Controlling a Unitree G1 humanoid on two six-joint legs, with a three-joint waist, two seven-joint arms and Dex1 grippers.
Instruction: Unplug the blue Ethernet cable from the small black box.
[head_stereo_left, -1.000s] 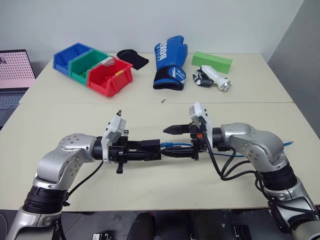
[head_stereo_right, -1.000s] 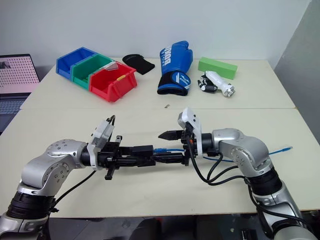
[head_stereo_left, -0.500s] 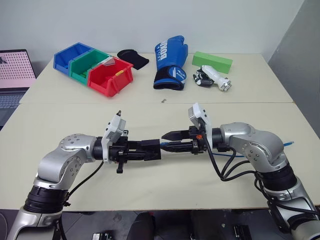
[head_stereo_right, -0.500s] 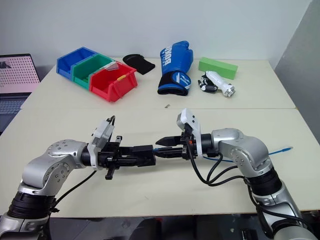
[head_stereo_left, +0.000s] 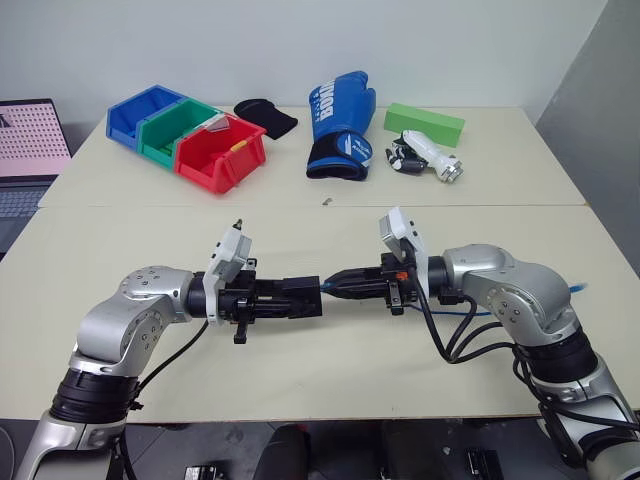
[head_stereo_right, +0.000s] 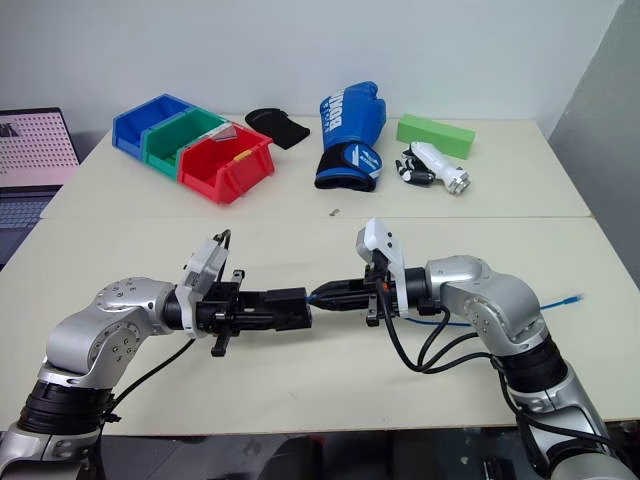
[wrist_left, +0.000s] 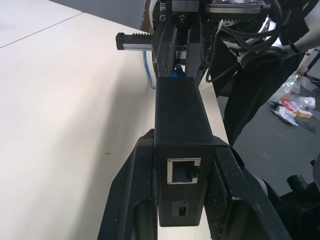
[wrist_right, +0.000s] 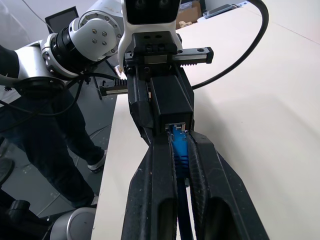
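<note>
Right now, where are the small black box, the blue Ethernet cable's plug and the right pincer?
small black box (wrist_left: 181, 117), left wrist view, its top face.
blue Ethernet cable (wrist_right: 178, 143), right wrist view, its plug at the port.
right pincer (wrist_right: 179, 141), right wrist view, between its fingertips.

Blue boxing glove (head_stereo_left: 340, 125), green block (head_stereo_left: 424, 123), coloured bins (head_stereo_left: 187, 136) on table (head_stereo_left: 120, 240).

Right claw (wrist_right: 181, 150) pinches blue Ethernet cable (wrist_right: 179, 146) at small black box (wrist_right: 171, 101).
</note>
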